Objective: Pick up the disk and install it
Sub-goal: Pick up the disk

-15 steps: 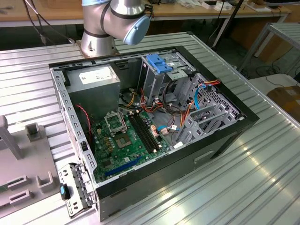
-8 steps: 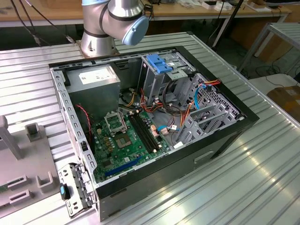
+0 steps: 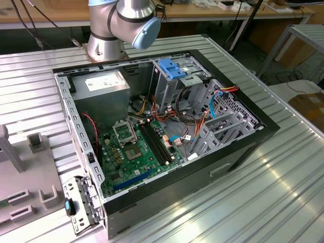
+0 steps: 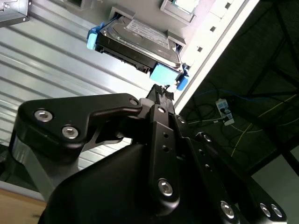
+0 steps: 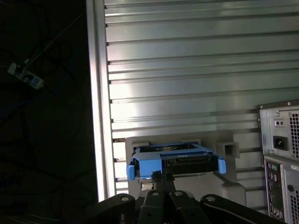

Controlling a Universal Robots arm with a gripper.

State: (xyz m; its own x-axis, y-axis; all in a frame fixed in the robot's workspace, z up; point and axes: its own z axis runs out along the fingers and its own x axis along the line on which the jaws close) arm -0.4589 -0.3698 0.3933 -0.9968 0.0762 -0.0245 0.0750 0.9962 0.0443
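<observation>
1. We see the disk [image 4: 140, 39] standing on its edge in a grey holder [image 5: 228, 150] on the ribbed metal tabletop [image 5: 187, 70]. It is close to the tabletop's edge. The open computer case [image 3: 167, 126] stands apart from it.
2. We judge that the disk is stiff and rather heavy for its size, because it has a metal body. Its bare metal faces are probably slippery. It is also a delicate thing that should not be knocked or dropped.
3. The blue plastic frame along its sides seems to us the best place to take hold. It stands out from the metal, and the plastic should give a better grip. The labelled face and the connector side are better left untouched.
4. In both wrist views the pincer [image 4: 161, 91] has its black fingers drawn almost together.
5. No part of the frame is pinched between the tips, but we cannot tell whether they touch it.
</observation>
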